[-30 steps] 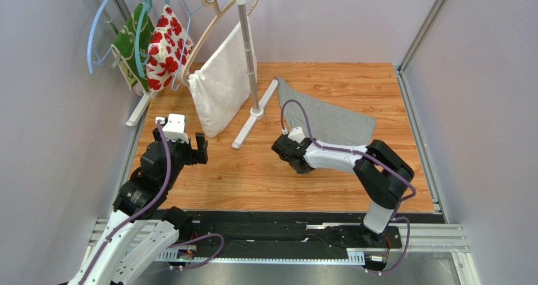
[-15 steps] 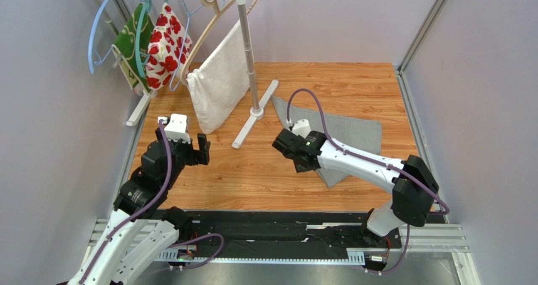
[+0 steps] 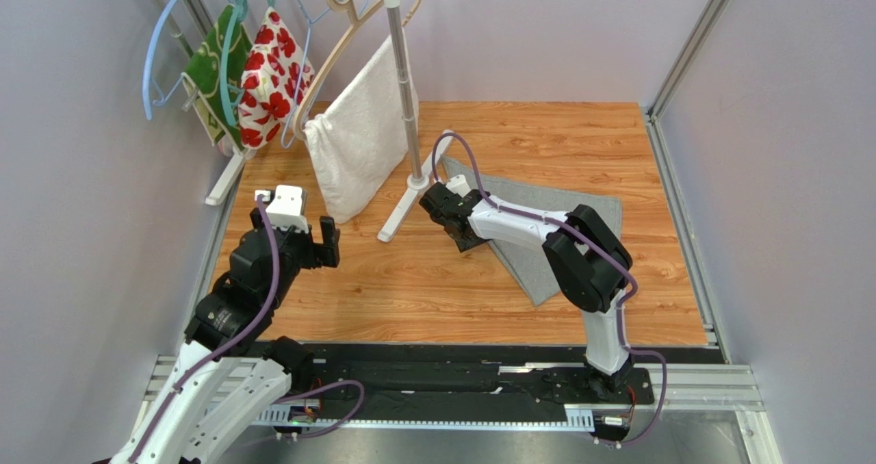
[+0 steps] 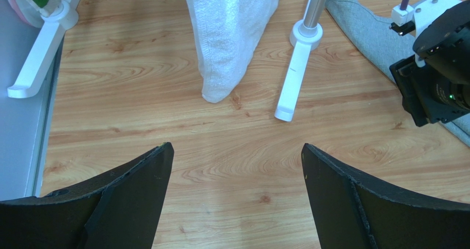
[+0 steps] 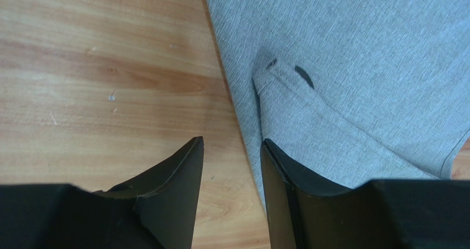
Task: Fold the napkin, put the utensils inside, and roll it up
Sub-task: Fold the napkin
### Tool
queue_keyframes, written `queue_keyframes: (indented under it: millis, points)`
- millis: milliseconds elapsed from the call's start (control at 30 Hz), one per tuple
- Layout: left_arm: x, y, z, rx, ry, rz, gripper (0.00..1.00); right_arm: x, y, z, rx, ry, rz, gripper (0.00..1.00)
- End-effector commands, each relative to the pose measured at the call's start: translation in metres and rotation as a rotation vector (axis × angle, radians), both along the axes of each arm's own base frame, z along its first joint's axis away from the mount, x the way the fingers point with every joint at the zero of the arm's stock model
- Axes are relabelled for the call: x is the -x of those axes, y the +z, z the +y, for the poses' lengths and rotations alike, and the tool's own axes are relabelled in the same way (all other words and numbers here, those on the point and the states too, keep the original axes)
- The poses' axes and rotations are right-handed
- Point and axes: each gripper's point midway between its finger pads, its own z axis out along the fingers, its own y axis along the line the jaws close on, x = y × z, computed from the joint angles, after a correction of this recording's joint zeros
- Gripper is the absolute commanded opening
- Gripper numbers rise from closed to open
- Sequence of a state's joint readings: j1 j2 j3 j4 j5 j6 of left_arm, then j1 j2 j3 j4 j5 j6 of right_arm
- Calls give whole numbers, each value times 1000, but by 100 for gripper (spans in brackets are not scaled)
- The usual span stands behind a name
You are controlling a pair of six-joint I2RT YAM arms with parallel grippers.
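Note:
The grey napkin [image 3: 545, 199] lies flat on the wooden table right of centre, partly under my right arm. My right gripper [image 3: 461, 233] hovers at its left edge. In the right wrist view that gripper [image 5: 231, 141] is open. Bare wood shows between its fingers, and the napkin [image 5: 358, 50] edge lies beside the right finger. A raised crease with two small dark marks [image 5: 302, 76] shows in the cloth. The utensils are out of view. My left gripper [image 3: 314, 246] is wide open over bare wood at the left [image 4: 236, 147], far from the napkin [image 4: 369, 34].
A clothes rack stands at the back left with its white foot [image 3: 411, 192] on the table, close to the napkin's far corner. On it hang a white towel [image 3: 355, 141], a red-flowered cloth [image 3: 269, 74], a green cloth [image 3: 211, 69] and several hangers. Grey walls enclose the table.
My right gripper has opened and let the napkin go. The cloth, first pulled toward the front, now lies flat. The gripper then moved back and left to the napkin's edge. The left arm stayed still.

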State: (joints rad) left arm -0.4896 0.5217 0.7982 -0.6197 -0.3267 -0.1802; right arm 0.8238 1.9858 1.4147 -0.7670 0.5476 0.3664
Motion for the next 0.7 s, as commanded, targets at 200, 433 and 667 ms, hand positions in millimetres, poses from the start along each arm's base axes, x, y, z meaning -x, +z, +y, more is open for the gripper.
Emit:
queue_keyframes:
  millis: [200,433,667]
  points:
    - [-5,2,-1,-4,6,0,95,-43,9,8,-65,37,-91,47]
    - [-5,1,0,-8,10,2,95,-42,-7,7,-71,42,-51,43]
    - [-4,1,0,-7,12,1,95,-33,-21,-7,-36,18,-26,36]
